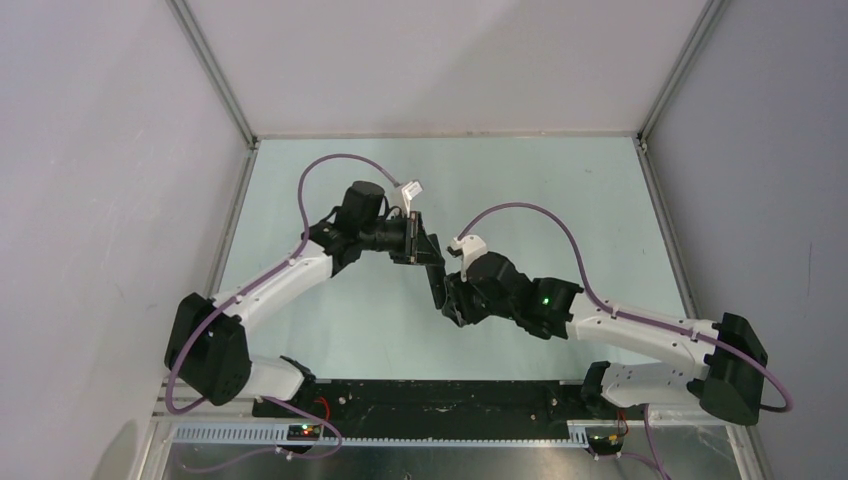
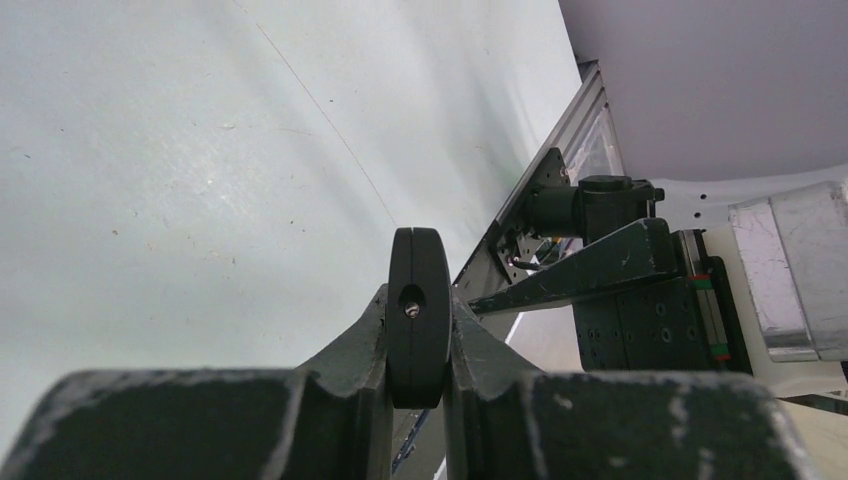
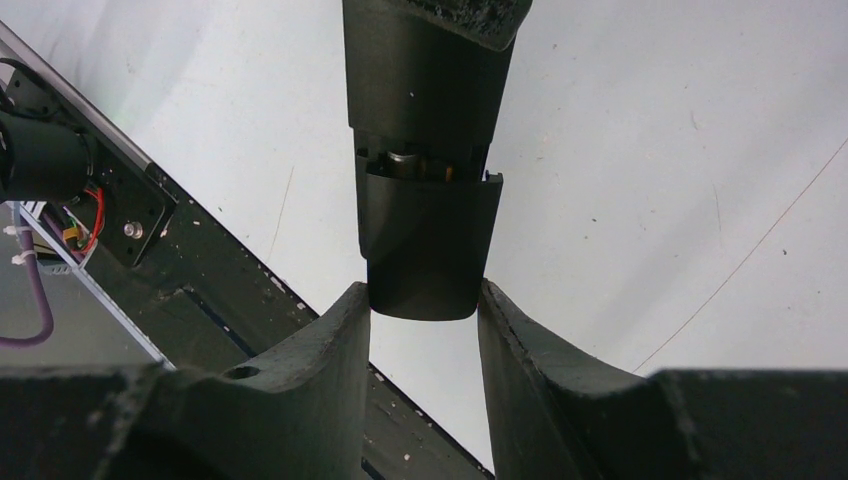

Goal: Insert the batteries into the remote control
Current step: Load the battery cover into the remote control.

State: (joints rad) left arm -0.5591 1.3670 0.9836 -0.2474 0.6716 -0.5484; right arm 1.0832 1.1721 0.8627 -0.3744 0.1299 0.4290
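left fingers (image 2: 345, 355) clamp the remote control (image 2: 418, 300) edge-on; right fingers (image 3: 325, 350) pinch its other end.

A: Remote control (image 3: 425, 250), what's it made of?
B: Black plastic, smooth, semi-matt. Metal bit (image 3: 405, 156) in the opening is dull-shiny.
A: Right gripper (image 3: 422, 290)?
B: Dark, matt, grainy, w/ pale scuffs on the edges. Left gripper (image 2: 418, 298) is the same.
A: Table (image 2: 200, 150)?
B: Pale, smooth, matt, w/ fine scratches + specks. Frame rail (image 2: 588, 105) is bare brushed metal.
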